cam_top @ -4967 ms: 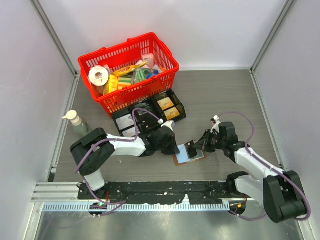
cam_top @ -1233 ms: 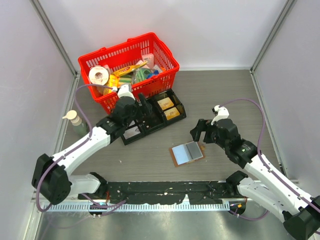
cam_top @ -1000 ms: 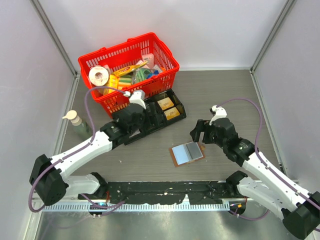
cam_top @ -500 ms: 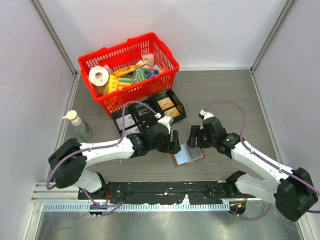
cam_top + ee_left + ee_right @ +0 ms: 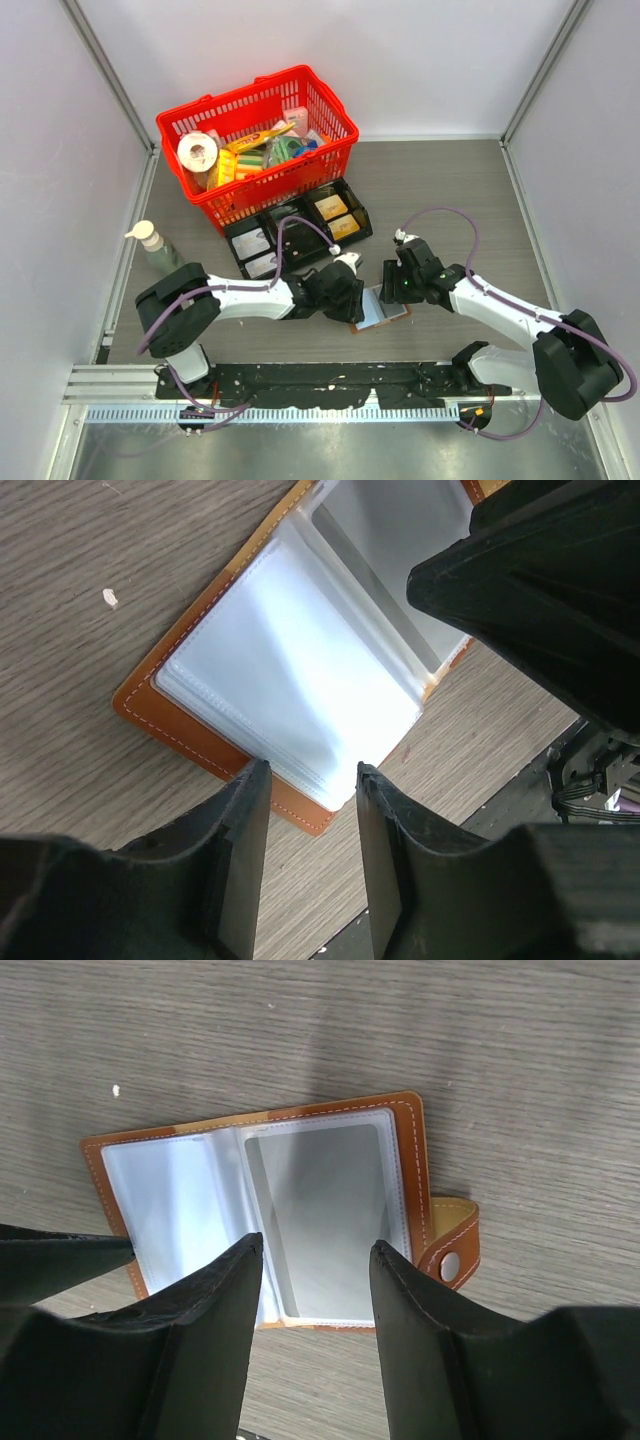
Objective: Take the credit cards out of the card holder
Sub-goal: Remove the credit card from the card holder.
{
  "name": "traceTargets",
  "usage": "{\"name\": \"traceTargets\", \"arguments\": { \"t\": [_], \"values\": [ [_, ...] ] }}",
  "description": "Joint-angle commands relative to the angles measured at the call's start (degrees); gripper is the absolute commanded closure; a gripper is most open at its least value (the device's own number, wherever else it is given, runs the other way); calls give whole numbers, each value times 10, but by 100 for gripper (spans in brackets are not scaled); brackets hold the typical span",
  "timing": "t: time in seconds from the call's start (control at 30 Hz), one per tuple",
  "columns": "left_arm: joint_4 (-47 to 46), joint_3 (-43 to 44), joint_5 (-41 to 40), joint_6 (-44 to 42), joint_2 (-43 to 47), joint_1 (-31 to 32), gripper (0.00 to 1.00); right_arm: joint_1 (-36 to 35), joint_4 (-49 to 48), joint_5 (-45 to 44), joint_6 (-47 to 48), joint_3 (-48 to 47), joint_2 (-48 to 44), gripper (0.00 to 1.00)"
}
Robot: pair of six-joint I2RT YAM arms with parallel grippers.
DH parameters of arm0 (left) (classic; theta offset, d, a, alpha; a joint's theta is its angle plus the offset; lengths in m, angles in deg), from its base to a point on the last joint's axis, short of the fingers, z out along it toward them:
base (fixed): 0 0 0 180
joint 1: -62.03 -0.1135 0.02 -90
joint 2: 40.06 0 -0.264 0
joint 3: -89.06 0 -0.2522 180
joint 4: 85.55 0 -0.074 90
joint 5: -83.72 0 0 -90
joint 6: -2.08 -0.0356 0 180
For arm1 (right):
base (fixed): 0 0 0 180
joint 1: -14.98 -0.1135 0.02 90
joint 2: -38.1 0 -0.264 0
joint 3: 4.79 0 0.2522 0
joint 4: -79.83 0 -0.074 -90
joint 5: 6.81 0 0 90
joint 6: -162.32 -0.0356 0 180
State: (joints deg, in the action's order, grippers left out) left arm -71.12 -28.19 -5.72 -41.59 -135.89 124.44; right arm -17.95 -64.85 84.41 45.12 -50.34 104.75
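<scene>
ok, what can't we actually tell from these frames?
- Cards: left wrist, glare whitens the holder sleeves; right wrist, the grey sleeve face could be card or lining.
- Contact: wrist views, left fingers and right fingers cover the holder's near edge; touching or not, unclear.
- Top view: the fingers hide most of the holder.
- Basket contents: too small in the top view.

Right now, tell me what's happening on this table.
Both arms are working on the card holder, which lies open and flat on the table. The left gripper hangs over its left half and the right gripper over its right half. Both have their jaws apart and hold nothing. What looks like a grey card sits in the right sleeve; no card is out yet.
</scene>
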Motion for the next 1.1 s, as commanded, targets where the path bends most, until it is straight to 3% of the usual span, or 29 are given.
{"name": "traceTargets", "arguments": {
  "t": [0.0, 0.37, 0.63, 0.83, 1.07],
  "values": [
    [15, 26, 0, 0, -15, 1, 57, 1, 0, -39, -8, 2, 6, 48],
    [85, 40, -45, 6, -34, 1, 59, 2, 20, -77, -10, 1, 7, 48],
    [94, 44, -53, 7, -30, 2, 59, 1, 3, -42, -9, 5, 23, 49],
    [94, 45, -53, 8, -34, 1, 60, 1, 1, -21, -10, 6, 20, 60],
    [97, 50, -53, 7, -36, 1, 61, 1, 18, -21, 0, -7, -14, 61]
  ]
}}
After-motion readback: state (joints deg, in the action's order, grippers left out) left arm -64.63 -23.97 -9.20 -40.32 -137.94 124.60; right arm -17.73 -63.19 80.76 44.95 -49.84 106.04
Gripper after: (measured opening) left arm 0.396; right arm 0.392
